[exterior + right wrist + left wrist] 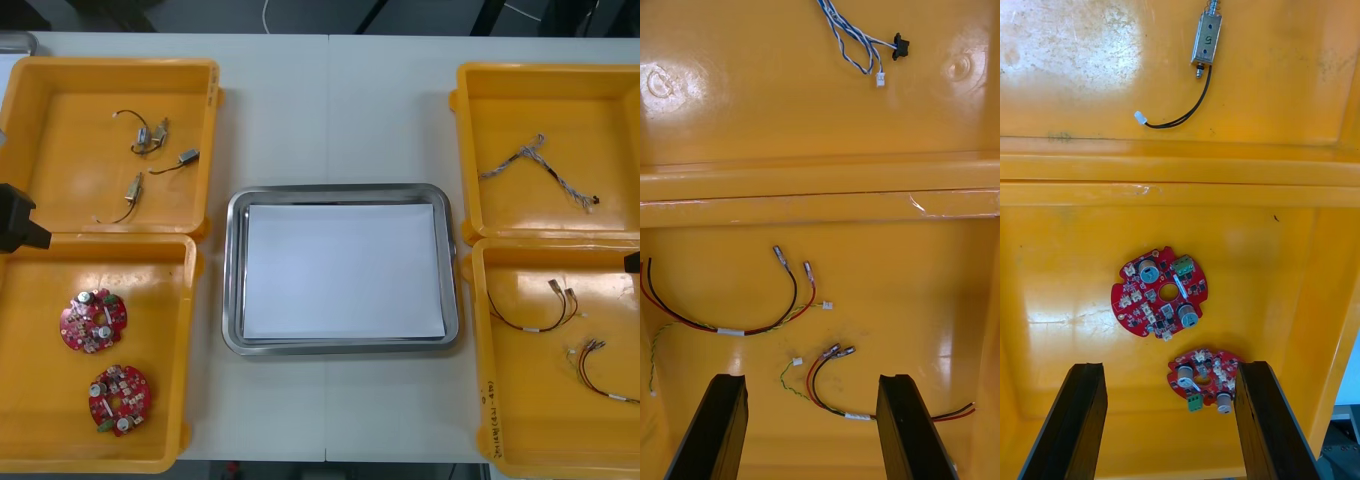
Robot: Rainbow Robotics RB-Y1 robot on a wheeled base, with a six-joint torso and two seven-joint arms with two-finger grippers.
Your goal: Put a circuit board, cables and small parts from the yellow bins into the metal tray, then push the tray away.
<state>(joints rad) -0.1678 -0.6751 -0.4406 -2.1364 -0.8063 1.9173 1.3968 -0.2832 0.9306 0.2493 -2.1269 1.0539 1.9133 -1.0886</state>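
The metal tray (232, 300), white inside, lies at the table's middle with nothing in it. Two round red circuit boards (93, 321) (120, 397) lie in the near left yellow bin (180, 300). My left gripper (1171, 367) hangs open above that bin, one board (1204, 379) lying below between its fingers and the other board (1159, 292) farther ahead. My right gripper (811, 381) is open over the near right bin (482, 400). A red and black cable (831, 375) lies below its fingers, and a longer one (730, 315) lies beyond.
The far left bin (205, 120) holds several small metal parts (150, 135) with black leads. A twisted blue and white cable (540, 165) lies in the far right bin (470, 150). Bare table surrounds the tray on all sides.
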